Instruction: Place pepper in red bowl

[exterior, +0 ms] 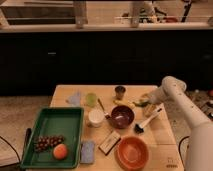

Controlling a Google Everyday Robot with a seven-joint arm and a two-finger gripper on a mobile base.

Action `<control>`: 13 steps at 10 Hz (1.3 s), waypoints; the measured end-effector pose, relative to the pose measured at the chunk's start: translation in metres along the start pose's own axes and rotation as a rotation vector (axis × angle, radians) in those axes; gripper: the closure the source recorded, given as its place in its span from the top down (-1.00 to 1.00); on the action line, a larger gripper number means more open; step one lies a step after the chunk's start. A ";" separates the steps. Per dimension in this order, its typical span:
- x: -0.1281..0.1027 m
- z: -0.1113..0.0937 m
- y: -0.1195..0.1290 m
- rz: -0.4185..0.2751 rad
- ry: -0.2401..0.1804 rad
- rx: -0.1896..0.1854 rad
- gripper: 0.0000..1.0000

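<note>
The slim green pepper point(140, 101) lies on the wooden table point(165, 137) at the back right, just right of a small yellowish piece point(121, 103). My gripper point(146, 105), on the white arm point(177, 97) that reaches in from the right, is right at the pepper and partly hides it. The red bowl point(132, 152) stands empty at the front edge of the table, well in front of the gripper. A dark maroon bowl point(122, 116) sits between the two.
A white-handled brush point(147, 121) lies right of the maroon bowl. A white cup point(95, 118), green cup point(91, 99), small dark cup point(120, 91) and blue cloth point(75, 98) are nearby. The green tray point(52, 122) at left holds grapes and an orange. A sponge point(87, 151) and a packet point(110, 142) lie in front.
</note>
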 end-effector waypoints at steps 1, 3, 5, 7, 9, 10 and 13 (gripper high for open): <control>0.000 0.001 0.000 -0.001 0.000 -0.003 0.51; 0.000 0.002 0.002 -0.003 -0.003 -0.014 0.12; 0.002 0.000 0.001 -0.003 -0.002 -0.005 -0.33; 0.002 -0.002 0.000 -0.004 0.001 -0.002 -0.64; 0.004 -0.004 0.001 -0.005 0.004 -0.005 -0.98; 0.005 -0.004 0.001 -0.005 0.007 -0.006 -1.00; -0.001 -0.020 0.000 -0.048 0.009 0.022 -1.00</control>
